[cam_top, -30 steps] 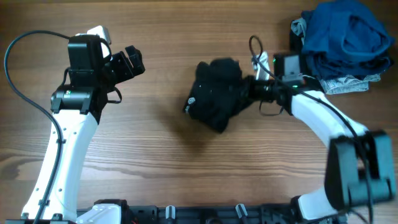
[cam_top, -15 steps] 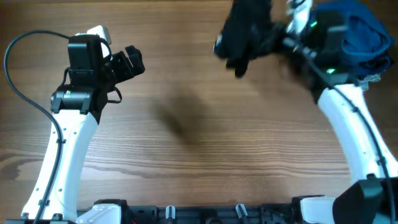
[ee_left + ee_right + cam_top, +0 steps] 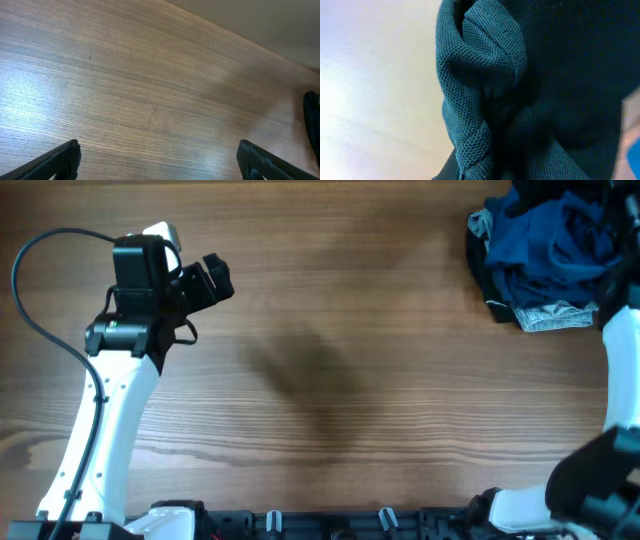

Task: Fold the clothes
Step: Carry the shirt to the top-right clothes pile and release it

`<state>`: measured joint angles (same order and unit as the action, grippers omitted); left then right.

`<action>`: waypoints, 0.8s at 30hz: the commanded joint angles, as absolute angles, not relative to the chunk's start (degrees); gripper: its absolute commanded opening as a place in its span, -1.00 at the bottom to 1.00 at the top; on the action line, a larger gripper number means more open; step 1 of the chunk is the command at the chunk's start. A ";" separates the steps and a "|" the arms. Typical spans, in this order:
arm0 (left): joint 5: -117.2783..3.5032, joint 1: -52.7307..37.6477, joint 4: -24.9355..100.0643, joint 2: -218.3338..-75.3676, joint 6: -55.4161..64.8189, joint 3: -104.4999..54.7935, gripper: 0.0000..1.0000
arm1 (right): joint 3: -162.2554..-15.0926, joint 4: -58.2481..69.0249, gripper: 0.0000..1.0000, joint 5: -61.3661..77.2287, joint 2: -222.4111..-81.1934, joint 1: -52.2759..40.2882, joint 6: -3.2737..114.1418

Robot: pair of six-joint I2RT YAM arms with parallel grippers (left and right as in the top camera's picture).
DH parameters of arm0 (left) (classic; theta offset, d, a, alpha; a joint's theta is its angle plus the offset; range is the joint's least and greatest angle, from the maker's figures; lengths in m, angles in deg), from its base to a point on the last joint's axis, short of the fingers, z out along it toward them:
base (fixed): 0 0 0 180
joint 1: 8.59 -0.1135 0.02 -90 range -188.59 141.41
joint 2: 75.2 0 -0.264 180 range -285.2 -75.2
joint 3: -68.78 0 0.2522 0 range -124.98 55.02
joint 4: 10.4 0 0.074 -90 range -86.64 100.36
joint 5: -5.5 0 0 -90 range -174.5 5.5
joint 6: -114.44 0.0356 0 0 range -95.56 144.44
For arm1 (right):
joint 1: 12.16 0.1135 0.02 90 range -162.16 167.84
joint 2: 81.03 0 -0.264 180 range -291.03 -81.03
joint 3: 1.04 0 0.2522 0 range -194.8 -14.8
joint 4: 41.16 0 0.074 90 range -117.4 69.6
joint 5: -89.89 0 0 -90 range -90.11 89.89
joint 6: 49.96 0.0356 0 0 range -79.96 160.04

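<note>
The black T-shirt [image 3: 520, 100] fills the right wrist view as dark bunched fabric, its folds gathering at my right gripper's jaws; the fingers themselves are hidden by the cloth. In the overhead view part of the shirt shows at the top right, my right gripper is out of frame, and white links and dark joints of the right arm [image 3: 622, 360] show at the right edge. My left gripper [image 3: 215, 280] is open and empty above bare wood at the left; its two fingertips stand wide apart in the left wrist view [image 3: 160, 160].
A pile of blue, dark and grey garments [image 3: 550, 250] lies at the table's far right corner. The wooden table [image 3: 320, 380] carries a faint shadow in the middle. A dark edge [image 3: 312, 125] shows at the right of the left wrist view.
My right arm has swung the black T-shirt up from the table's middle to the far right, partly out of the overhead view. The left arm has not moved.
</note>
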<state>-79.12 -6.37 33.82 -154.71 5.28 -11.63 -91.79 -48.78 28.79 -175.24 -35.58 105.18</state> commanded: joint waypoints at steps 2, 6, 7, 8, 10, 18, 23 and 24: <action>-79.68 -6.59 33.62 -156.78 6.42 -11.63 0.99 | -93.01 -64.00 -0.91 34.67 -185.58 -38.20 110.34; -79.66 -6.57 33.64 -158.99 6.42 -11.63 1.00 | -93.01 -82.86 -0.91 34.65 -196.20 -38.51 116.87; -79.66 -6.57 33.62 -159.25 6.42 -11.63 1.00 | -93.01 -83.84 -0.91 34.67 -198.15 -38.51 117.81; -79.66 -6.57 33.62 -159.39 6.42 -11.63 1.00 | -93.01 -83.78 -0.91 35.18 -199.72 -38.51 118.05; -79.66 -6.57 33.62 -159.39 6.42 -11.63 1.00 | -93.01 -83.73 -0.91 38.50 -201.25 -38.57 118.01; -79.66 -6.57 33.60 -159.39 6.40 -11.63 0.99 | -93.01 -77.22 -0.91 56.44 -201.19 -46.37 128.37; -79.66 -6.57 33.25 -159.39 6.35 -11.63 0.99 | -93.01 -64.28 -0.91 59.77 -201.19 -51.60 119.08; -79.64 -6.57 32.92 -159.39 5.96 -11.63 0.99 | -93.01 -62.03 -0.91 59.98 -201.19 -51.95 117.20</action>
